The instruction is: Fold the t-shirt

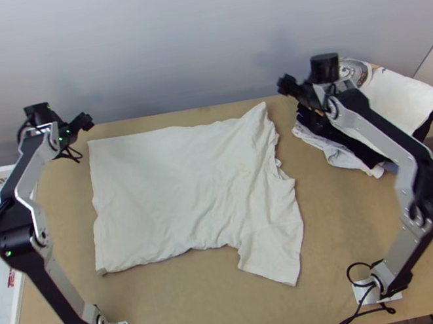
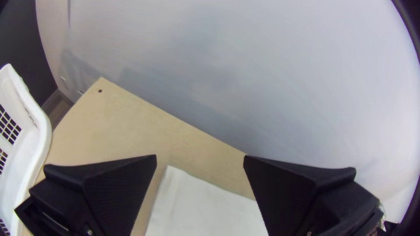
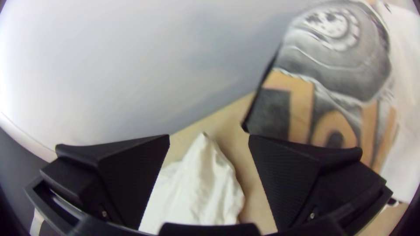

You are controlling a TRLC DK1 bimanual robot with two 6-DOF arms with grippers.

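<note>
A white t-shirt (image 1: 174,189) lies spread across the wooden table (image 1: 194,305), hem (image 1: 95,212) left, as the left gripper (image 2: 200,156) and right gripper (image 3: 209,135), both released, hang by its far corners. Gripping hem and far sleeve (image 1: 257,120) securely, then lifting evenly, should limit creases.

Both arms (image 1: 16,252) are outstretched, their fingers (image 2: 116,190) apart.

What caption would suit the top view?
White T-shirt spread on a wooden table beside piled clothes, left gripper and right gripper near the shirt's far corners.
</note>
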